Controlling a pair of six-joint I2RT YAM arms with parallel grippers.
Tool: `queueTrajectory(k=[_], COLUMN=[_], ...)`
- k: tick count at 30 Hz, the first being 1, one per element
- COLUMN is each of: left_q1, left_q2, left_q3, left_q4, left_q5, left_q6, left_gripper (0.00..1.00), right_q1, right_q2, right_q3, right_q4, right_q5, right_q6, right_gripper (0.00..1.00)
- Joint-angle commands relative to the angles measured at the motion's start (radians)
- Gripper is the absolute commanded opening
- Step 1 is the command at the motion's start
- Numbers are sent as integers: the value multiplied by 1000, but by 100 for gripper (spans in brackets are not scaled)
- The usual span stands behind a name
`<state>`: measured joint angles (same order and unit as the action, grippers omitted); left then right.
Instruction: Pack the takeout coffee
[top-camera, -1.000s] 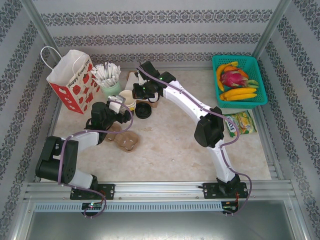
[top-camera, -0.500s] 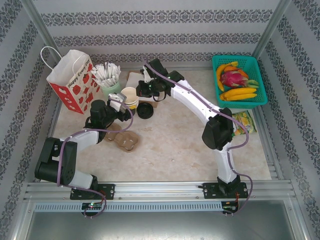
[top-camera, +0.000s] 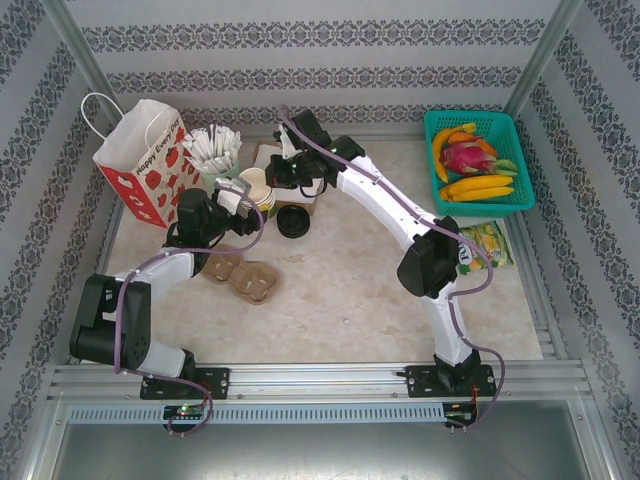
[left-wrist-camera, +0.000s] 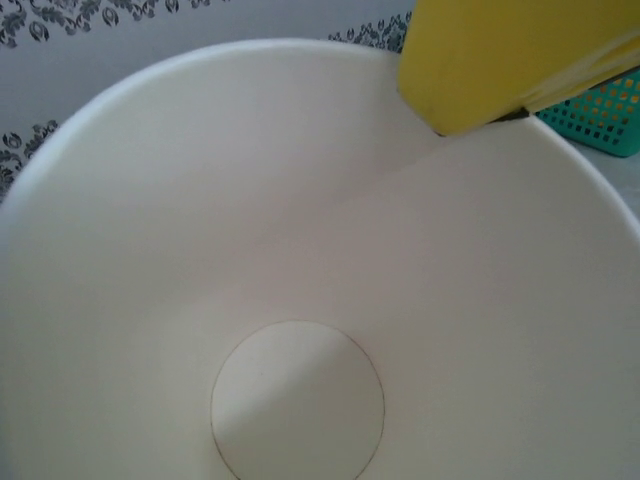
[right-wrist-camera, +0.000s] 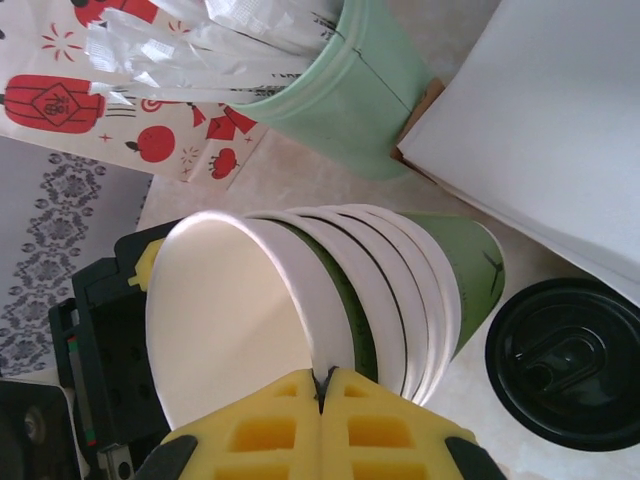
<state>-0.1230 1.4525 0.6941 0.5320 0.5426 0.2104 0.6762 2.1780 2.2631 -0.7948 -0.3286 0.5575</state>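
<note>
One short stack of black cup lids (right-wrist-camera: 565, 365) was seen four o'clock of the cup stack (right-wrist-camera: 430, 290), whose top cup (right-wrist-camera: 230, 320) was pinched by the right gripper (right-wrist-camera: 322, 385); the left gripper (top-camera: 232, 200) state could not be told.

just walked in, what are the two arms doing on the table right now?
Both arms are at the stack of lidless cups, not the black lids. The right gripper is pinched shut on the rim of the top cup. The left gripper sits at that same cup, its camera looking straight into it; whether it grips is unclear. The short stack of black cup lids lies untouched beside the stack. The paper bag stands at the far left.
</note>
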Motion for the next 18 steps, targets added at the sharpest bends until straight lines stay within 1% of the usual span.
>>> queueTrajectory(k=[1,4,6,8,10,12,14,18], left_q1=[3,15,16,16,11,8,7,12], left_q2=[19,-11,-28,-31,-24,-15,-8,-15], left_q3=[1,-16,-17,-9,3,14,22,4], left_q4=[-143,-154,-184,-204,-206,-215,-234,-249], left_q5=[-11,-22,-26,-9,7,6,-3,-26], left_q6=[46,43,53,50,37,38,53,71], left_gripper=[79,79,79,79,79,79,79,79], right_q1=[-20,-70,-75,-41,11,33,15,-83], right_q2=[-78,-149,-168,-144,-83,-43,-71,-216], right_q3=[1,-115,-162,-145,-72,-4,1,-154], right_q4=[55,102,133,144,129,105,108,192], right_q5=[-46,-26,-38,-65,-105,-130,-124,-105], right_q6=[-12,-3,15,28,37,38,30,40], right_gripper=[0,0,0,0,0,0,0,0])
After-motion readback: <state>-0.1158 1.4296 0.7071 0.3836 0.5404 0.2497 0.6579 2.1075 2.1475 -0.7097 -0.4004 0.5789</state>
